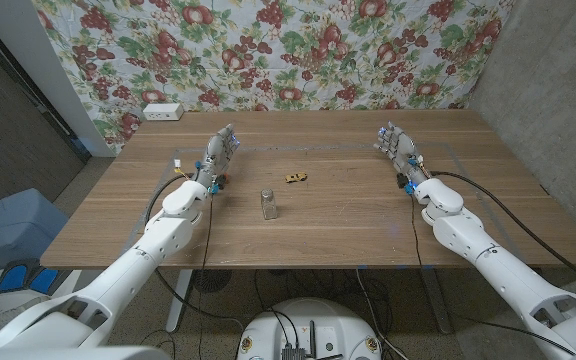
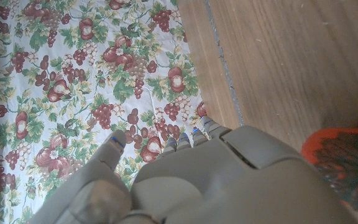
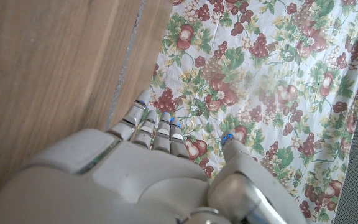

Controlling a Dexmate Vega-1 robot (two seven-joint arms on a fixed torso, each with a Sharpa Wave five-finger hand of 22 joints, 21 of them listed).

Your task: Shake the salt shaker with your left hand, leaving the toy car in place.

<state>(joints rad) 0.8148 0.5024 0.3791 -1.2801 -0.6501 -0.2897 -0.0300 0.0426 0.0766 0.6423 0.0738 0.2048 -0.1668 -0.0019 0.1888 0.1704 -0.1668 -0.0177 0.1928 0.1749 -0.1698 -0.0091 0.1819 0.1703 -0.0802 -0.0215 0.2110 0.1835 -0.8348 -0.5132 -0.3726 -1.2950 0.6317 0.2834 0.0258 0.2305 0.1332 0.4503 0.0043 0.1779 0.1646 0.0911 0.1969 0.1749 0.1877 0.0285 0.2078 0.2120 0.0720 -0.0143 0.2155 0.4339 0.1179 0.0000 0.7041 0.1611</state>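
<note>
A white box (image 1: 162,112) sits on the table's (image 1: 338,225) far-left corner, before a floral cloth (image 1: 268,50).

Head view is evenly lit, soft diffuse light, no harsh glare; the brown wooden table (image 1: 318,225) shows only faint short shadows under the small clear glass salt shaker (image 1: 267,204). Sharp at centre, mild softness toward the corners. Wrist views brighter: the floral fruit-print cloth backdrop (image 2: 73,81) is slightly washed out, and a blurry orange-red patch (image 2: 344,165) is out of focus.
</note>
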